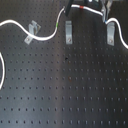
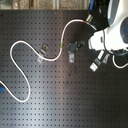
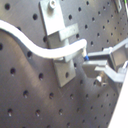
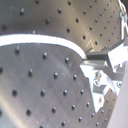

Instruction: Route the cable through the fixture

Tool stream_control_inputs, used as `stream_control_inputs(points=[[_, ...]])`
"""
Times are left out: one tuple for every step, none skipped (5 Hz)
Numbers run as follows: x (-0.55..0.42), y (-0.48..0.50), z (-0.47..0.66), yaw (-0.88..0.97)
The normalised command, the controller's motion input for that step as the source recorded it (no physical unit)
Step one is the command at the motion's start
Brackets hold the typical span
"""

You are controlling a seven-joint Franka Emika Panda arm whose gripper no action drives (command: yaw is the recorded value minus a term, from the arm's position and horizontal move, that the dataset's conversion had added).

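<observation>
So here's our arm (image 2: 111,35) in the second exterior view: chunky, rounded white shells with a glossy look, and a dark band where two segments meet near the top. The upper link (image 2: 119,10) is a smooth white dome shape, and we spot a bit of blue right next to it at the frame edge, though we can't tell what it is. The gripper (image 2: 99,61) looks pale grey with darker bits between the fingers. In the first wrist view the fingers (image 3: 102,70) are flat, grey, metallic-looking pieces with squared edges. The second wrist view shows the same grey angular parts (image 4: 102,67), pretty blurry.
</observation>
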Motion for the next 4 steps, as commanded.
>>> stream_control_inputs(points=[[-0.105, 0.194, 0.02, 0.44], [-0.149, 0.259, 0.07, 0.40], [-0.142, 0.250, 0.10, 0.33], [-0.172, 0.130, 0.22, 0.15]])
